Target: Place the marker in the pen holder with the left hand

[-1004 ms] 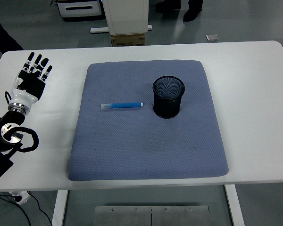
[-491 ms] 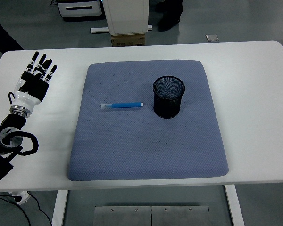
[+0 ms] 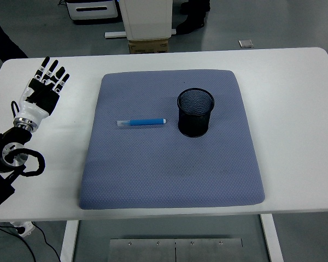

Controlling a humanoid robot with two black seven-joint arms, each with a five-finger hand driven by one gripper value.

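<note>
Creeping rightward, left hand (image 3: 44,93) kept fingers (image 3: 53,70) spread wide, empty; marker (image 3: 141,122) lay well beyond them, beside pen holder (image 3: 195,112).

You're getting open mat (image 3: 169,174) btwn left hand (image 3: 42,93) & marker (image 3: 141,122); pen holder (image 3: 195,112) standing just right, blocking that side.

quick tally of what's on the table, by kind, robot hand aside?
Blue marker: 1
Black mesh pen holder: 1
Grey-blue mat: 1
Total: 3
</note>
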